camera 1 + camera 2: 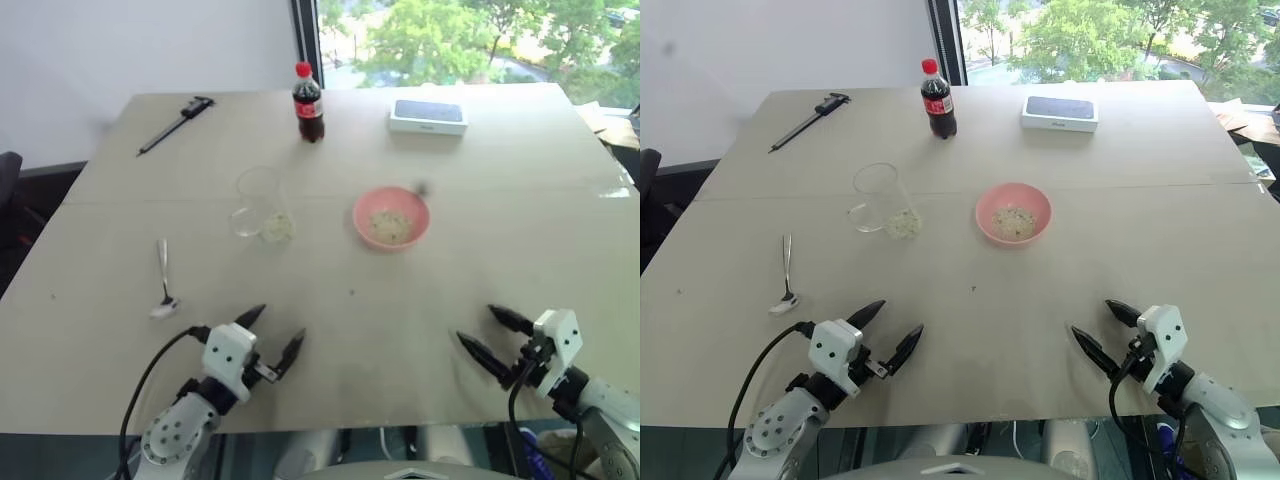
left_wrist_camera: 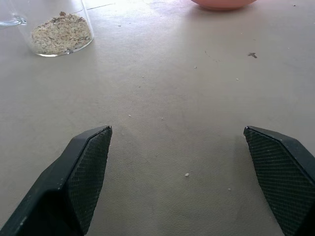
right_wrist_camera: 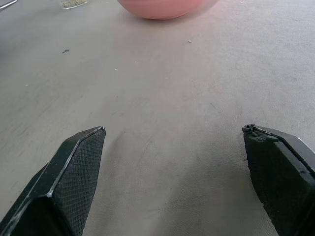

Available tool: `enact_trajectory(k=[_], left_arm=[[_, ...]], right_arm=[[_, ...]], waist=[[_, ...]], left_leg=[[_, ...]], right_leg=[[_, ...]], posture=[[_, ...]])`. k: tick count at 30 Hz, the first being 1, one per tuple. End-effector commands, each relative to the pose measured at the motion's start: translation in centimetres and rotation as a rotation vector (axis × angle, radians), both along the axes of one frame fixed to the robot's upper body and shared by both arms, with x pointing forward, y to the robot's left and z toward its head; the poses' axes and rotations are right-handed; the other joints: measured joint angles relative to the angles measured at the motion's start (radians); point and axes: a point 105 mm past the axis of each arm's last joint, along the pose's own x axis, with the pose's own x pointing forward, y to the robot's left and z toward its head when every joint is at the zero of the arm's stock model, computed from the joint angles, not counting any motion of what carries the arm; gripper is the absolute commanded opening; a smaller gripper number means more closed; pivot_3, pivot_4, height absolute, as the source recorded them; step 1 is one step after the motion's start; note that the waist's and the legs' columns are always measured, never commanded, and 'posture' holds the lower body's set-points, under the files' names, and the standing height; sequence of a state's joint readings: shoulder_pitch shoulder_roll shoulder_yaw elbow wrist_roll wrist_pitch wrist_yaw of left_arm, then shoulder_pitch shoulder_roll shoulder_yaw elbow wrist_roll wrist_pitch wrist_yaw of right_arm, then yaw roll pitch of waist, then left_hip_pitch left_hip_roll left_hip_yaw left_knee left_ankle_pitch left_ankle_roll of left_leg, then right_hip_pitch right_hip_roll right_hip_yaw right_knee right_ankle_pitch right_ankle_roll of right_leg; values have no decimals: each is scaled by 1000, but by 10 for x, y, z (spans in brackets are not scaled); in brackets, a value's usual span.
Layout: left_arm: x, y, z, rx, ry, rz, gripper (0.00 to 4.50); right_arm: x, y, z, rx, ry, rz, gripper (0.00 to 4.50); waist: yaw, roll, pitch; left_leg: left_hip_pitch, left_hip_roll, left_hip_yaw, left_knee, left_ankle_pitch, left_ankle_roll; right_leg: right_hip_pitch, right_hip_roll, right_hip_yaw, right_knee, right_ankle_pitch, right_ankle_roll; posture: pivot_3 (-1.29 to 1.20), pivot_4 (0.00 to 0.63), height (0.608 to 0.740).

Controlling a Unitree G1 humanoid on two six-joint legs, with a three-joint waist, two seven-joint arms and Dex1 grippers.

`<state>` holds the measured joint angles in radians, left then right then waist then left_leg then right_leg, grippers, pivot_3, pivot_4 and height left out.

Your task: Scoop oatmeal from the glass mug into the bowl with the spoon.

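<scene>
The glass mug [image 1: 262,205] stands upright mid-table with pale oatmeal [image 2: 61,33] in its bottom. To its right sits the pink bowl [image 1: 391,218], holding some oatmeal [image 1: 390,226] too. The silver spoon [image 1: 163,280] lies flat on the table, left of the mug and nearer me. My left gripper [image 1: 272,331] hovers open by the table's near edge, right of the spoon and empty. My right gripper [image 1: 484,332] is open and empty at the near right, well short of the bowl.
A red-capped cola bottle [image 1: 308,103] stands at the back behind the mug. A dark caliper [image 1: 175,123] lies at the far left corner and a white box [image 1: 428,115] at the back right. The table [image 1: 400,330] has a seam across its middle.
</scene>
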<state>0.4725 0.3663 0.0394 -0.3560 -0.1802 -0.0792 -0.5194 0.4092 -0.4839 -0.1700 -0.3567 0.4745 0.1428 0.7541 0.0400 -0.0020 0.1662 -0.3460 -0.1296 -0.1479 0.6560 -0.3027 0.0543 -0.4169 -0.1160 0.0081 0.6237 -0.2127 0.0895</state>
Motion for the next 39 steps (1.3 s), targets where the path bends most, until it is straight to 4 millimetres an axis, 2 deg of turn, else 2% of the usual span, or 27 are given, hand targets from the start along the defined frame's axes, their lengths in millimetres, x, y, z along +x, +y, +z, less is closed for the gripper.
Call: enact_trajectory(k=[1, 6, 11, 27, 31, 36, 39], left_arm=[[-6, 3, -2, 3, 22, 0, 4454], [-11, 6, -1, 18, 31, 2, 4454], [-6, 12, 4, 22, 15, 30, 4454], [-5, 10, 9, 2, 10, 30, 4454], [-2, 18, 15, -4, -9, 106, 4454], [21, 47, 52, -93, -89, 318, 4454], [34, 69, 76, -96, -157, 451, 4454]], right_arm=[[-1, 1, 10, -1, -36, 6, 4500], [-2, 4, 9, 5, -27, 10, 4500], [-5, 2, 8, 2, -24, 2, 4500], [-3, -1, 0, 0, -30, 17, 4500], [-1, 6, 3, 13, -40, 60, 4500], [-3, 33, 17, 24, -53, 266, 4500], [1, 50, 35, 58, -67, 367, 4500]], waist=[[0, 0, 0], [0, 0, 0], [0, 0, 0], [-1, 0, 0], [-1, -1, 0], [1, -3, 2], [1, -3, 1]], left_leg=[[0, 0, 0, 0, 0, 0], [0, 0, 1, 0, 0, 0], [0, 0, 1, 0, 0, 1], [0, 1, 1, 0, 0, 0], [0, 1, 1, 0, 0, 0], [0, 2, 1, 0, 0, 0], [0, 2, 0, 1, 2, -4]], right_leg=[[0, 0, 0, 0, 0, 0], [0, 0, 1, 0, 0, 0], [0, 0, 1, 0, 0, 0], [0, 1, 1, 0, 0, 0], [0, 1, 2, 0, 0, -1], [0, 2, 1, 1, 0, 0], [0, 3, 1, 2, 0, 0]], posture=[[0, 150, 740], [0, 150, 740], [0, 150, 740], [0, 150, 740], [0, 150, 740], [0, 150, 740], [0, 150, 740]])
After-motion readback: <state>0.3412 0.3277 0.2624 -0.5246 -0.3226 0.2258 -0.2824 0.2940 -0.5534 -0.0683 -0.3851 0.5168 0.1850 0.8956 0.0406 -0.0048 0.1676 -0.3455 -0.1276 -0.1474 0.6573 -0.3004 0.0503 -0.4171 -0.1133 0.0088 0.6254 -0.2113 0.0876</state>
